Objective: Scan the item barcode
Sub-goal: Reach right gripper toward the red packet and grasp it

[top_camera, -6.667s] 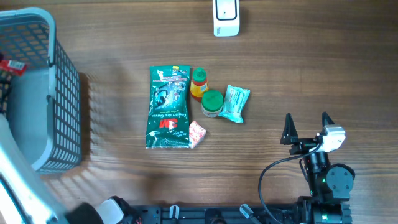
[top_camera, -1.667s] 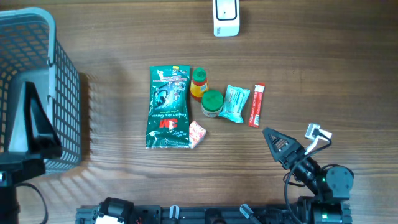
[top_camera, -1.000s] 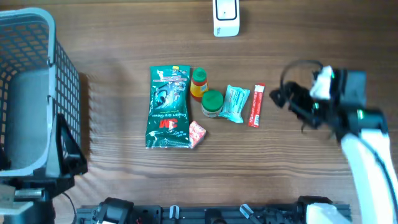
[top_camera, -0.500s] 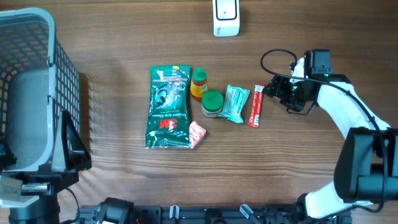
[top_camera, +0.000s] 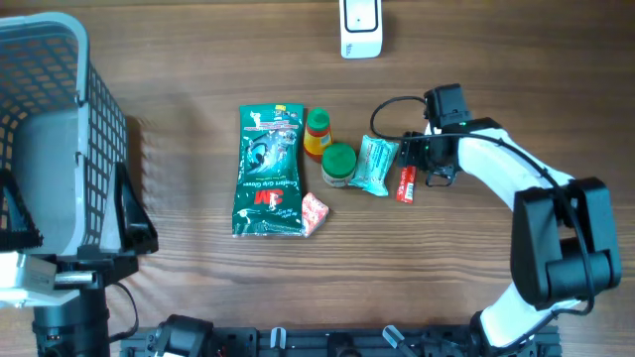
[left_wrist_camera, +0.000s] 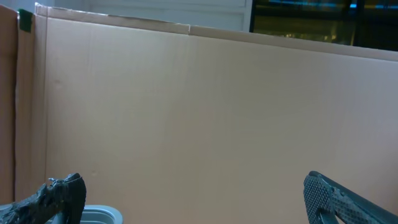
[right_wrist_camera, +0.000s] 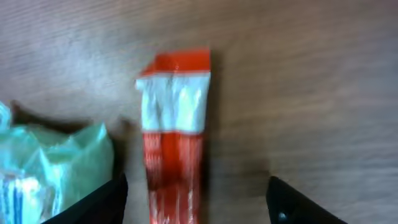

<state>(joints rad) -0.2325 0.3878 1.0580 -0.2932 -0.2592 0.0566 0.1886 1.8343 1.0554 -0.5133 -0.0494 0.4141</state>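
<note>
Right gripper hangs over the red-and-white foil stick sachet, jaws spread either side, not pinching yet. Lined up to grab it for scanning, I guess. Sachet lies robot-side and right of the white plastic scanner box. Left gripper is spread wide, empty. Count: one sachet, two small green-capped bottles.

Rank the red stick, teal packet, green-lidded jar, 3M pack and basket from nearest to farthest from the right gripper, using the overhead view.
1. Red stick, under the right gripper.
2. Teal packet, just left of the stick.
3. Green-lidded jar, left of the packet.
4. 3M pack, mid-table.
5. Basket, far left edge.
</note>
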